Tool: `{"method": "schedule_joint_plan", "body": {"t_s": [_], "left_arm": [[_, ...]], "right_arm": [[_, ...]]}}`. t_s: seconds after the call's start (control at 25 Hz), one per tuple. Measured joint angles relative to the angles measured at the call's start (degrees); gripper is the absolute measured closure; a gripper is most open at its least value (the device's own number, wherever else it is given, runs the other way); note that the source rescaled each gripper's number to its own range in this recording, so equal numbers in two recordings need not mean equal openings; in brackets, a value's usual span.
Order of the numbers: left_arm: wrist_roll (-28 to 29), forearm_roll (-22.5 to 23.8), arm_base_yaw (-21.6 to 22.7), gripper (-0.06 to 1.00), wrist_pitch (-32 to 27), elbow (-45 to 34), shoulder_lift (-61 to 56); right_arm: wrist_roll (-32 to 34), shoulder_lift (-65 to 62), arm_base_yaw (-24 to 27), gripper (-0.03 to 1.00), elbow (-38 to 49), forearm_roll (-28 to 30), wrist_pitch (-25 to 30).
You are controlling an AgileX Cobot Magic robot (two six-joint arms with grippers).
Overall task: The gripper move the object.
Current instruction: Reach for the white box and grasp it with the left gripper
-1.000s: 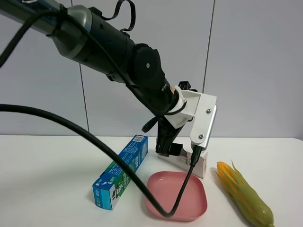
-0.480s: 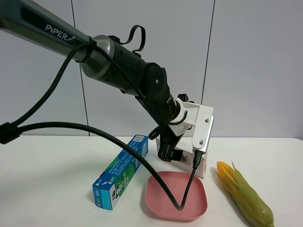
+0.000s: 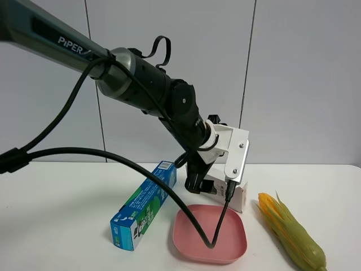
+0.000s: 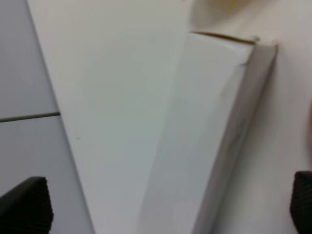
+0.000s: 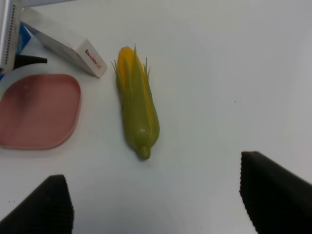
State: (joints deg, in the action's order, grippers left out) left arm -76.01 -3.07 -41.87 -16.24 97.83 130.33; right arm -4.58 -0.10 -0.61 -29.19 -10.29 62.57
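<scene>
The white bench (image 3: 56, 214) carries everything. The dark left arm (image 3: 141, 90) slants down from the upper left toward the bench's far edge, right of the middle, and its black cable (image 3: 84, 155) hangs in the air in front of the pink plate (image 3: 234, 257). A blue-green box (image 3: 144, 206) lies diagonally beside the plate, on the side of the left edge. A corn cob (image 3: 290, 231) in its green husk points toward the near right corner. The white carton (image 3: 240, 197) lies between plate and far edge, its red-printed end facing the corn. The left gripper (image 4: 163, 200) is still above the carton, coming down, fingers wide; contact cannot be seen. The right gripper (image 5: 161, 200) hangs above the bench, spread wide.
</scene>
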Motion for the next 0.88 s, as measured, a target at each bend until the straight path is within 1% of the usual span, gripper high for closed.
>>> {"method": "schedule_joint_plan", "body": {"t_s": [0.48,0.8,0.88], "left_arm": [[-0.05,0.12,0.00,-0.06,3.42,0.00,2.80],[0.00,0.12,0.00,-0.06,3.90,0.00,2.80],[0.00,0.12,0.00,-0.01,3.90,0.00,2.80]], "right_arm": [[0.00,0.00,0.00,-0.03,0.00,0.05,0.00],[0.00,0.00,0.00,-0.03,0.00,0.05,0.00],[0.00,0.00,0.00,-0.03,0.00,0.05,0.00]]}}
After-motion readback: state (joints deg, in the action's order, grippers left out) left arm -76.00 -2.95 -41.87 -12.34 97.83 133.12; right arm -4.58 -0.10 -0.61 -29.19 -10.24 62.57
